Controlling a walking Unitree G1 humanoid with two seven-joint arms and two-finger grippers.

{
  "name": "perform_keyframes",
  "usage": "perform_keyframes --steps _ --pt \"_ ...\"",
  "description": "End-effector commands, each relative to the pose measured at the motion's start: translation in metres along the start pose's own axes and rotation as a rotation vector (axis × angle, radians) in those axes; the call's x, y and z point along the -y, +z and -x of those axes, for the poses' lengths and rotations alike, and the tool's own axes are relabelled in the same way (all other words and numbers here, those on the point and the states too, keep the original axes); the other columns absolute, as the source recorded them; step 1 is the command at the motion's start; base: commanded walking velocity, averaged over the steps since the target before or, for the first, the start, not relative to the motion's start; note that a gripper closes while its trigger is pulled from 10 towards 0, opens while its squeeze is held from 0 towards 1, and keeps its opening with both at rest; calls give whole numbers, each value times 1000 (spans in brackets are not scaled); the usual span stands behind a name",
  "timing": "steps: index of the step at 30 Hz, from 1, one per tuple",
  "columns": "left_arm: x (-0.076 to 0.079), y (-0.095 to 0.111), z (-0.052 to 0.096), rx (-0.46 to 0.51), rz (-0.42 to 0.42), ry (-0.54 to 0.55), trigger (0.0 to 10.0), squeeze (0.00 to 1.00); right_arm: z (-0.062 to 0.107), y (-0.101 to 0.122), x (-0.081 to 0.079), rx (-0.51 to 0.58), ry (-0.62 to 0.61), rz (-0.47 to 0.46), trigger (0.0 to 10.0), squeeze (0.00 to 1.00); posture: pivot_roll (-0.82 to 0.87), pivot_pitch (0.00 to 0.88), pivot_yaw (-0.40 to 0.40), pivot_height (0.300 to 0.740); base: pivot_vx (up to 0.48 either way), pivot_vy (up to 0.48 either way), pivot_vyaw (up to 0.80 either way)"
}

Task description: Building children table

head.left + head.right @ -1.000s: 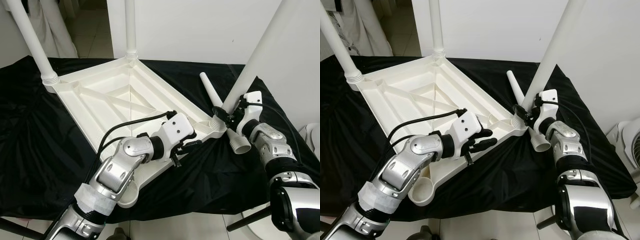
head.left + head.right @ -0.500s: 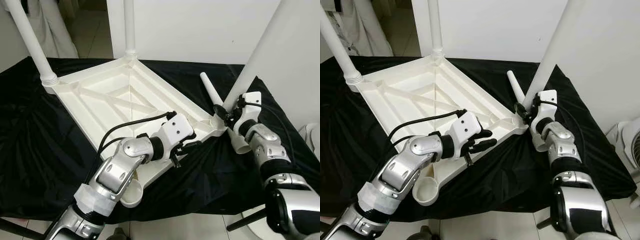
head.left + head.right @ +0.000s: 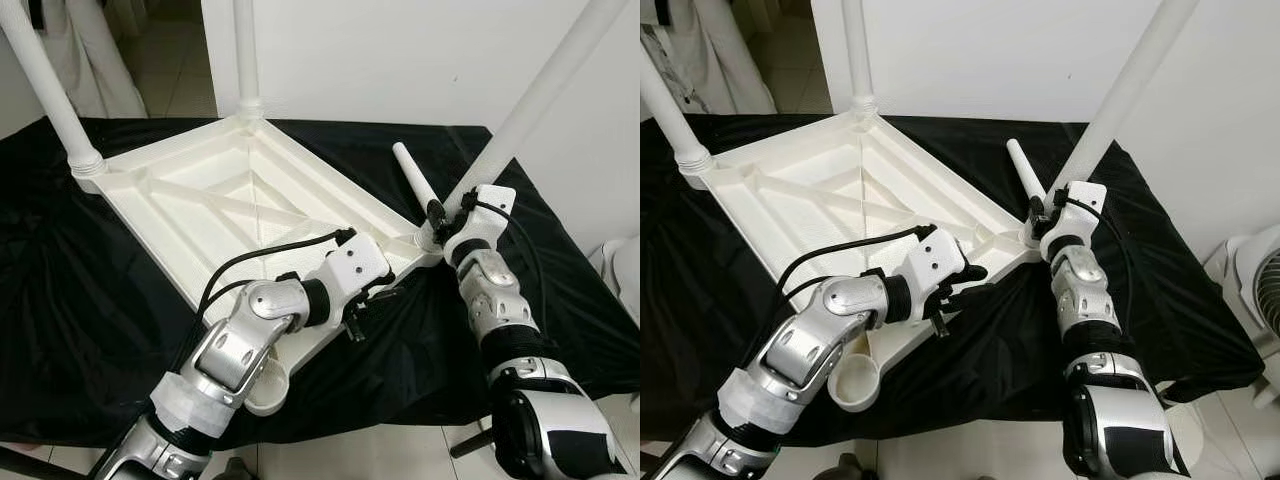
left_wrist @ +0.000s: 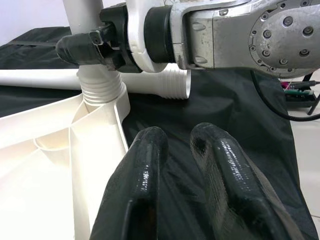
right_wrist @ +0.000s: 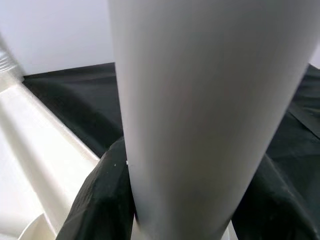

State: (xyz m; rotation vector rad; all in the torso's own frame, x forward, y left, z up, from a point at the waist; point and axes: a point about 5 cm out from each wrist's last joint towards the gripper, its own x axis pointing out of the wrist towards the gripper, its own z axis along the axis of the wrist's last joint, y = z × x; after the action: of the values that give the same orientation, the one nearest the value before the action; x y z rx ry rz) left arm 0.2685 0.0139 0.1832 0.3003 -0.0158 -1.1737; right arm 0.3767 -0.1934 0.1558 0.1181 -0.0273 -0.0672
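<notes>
An upturned white tabletop (image 3: pixel 230 215) lies at frame centre. The right gripper (image 3: pixel 440 222) clasps an upright leg (image 3: pixel 530 105) at the right corner socket; screwing it in likely comes next. The left gripper (image 3: pixel 375 305), fingers slightly parted and empty, rests at the tabletop's near edge.

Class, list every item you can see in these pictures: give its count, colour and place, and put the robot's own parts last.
Table top: one, white, upside down on the cloth.
Fitted legs: three, white, standing up from three corners.
Loose leg: one, white, lying on the cloth by the right corner.
Empty socket: one, white, nearest corner.
Cloth: one, black, under everything.
Fan: one, white, far right.
Left gripper: one, black fingers, at the table top's near edge.
Right gripper: one, black fingers, clamped on the right leg.
</notes>
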Motion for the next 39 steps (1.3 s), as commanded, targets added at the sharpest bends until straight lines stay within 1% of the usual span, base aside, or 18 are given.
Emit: perform_keyframes --steps 1,4,5,6,8,11,14,16,17,18,20,22,25,28,29,31,34,39 --pt "3 3 -2 7 -16 -7 10000 0 5 -20 1 -95 -57 4 10000 0 63 42 -10 740 0 0 0" --pt "4 3 -2 8 -15 -10 10000 0 5 -20 -11 -96 -95 -4 10000 0 63 43 -11 740 0 0 0" --pt "4 3 -2 8 -15 -10 10000 0 5 -20 -11 -96 -95 -4 10000 0 63 43 -11 740 0 0 0" --pt "4 3 -2 9 -15 -10 10000 0 6 -20 -13 -103 -145 -3 10000 0 64 42 -12 740 0 0 0" --pt "4 3 -2 9 -15 -10 10000 0 6 -20 -13 -103 -145 -3 10000 0 64 42 -12 740 0 0 0" --pt "5 3 -2 12 -12 -10 10000 0 5 -18 -22 -120 -264 1 10000 0 62 46 -15 740 0 0 0" --pt "5 3 -2 12 -11 -10 10000 0 5 -17 -24 -123 -287 -2 10000 0 61 46 -16 740 0 0 0" --pt "6 4 -3 15 -10 -12 10000 0 7 -15 -29 -114 -353 -3 10000 0 61 47 -17 740 0 0 0" --pt "6 4 -3 15 -10 -12 10000 0 7 -15 -29 -114 -353 -3 10000 0 61 47 -17 740 0 0 0" --pt "6 4 -3 16 -10 -13 10000 0 9 -14 -30 -103 -391 -5 10000 0 59 48 -17 740 0 0 0" --pt "6 4 -3 16 -9 -13 10000 0 10 -14 -31 -96 -416 -8 10000 0 59 48 -16 740 0 0 0" --pt "7 4 -4 18 -9 -16 10000 0 13 -14 -35 -88 -480 9 10000 0 58 49 -16 740 0 0 0" --pt "7 4 -4 19 -9 -19 10000 0 15 -14 -38 -80 -519 14 10000 0 58 50 -15 740 0 0 0" --pt "8 5 -4 19 -9 -22 10000 0 20 -15 -39 -86 -614 -7 10000 0 59 52 -16 740 0 0 0" --pt "8 5 -4 19 -9 -22 10000 0 20 -15 -39 -86 -614 -7 10000 0 59 52 -16 740 0 0 0" --pt "8 4 -4 18 -8 -25 10000 0 25 -12 -39 -80 -703 -16 10000 0 60 54 -17 740 0 0 0" --pt "9 4 -4 17 -6 -25 10000 0 27 -10 -42 -69 -735 -15 10000 0 61 54 -17 740 0 0 0" --pt "10 4 -5 18 -5 -29 10000 0 32 -8 -47 -64 -750 -51 10000 0 60 50 -21 740 0 0 0"
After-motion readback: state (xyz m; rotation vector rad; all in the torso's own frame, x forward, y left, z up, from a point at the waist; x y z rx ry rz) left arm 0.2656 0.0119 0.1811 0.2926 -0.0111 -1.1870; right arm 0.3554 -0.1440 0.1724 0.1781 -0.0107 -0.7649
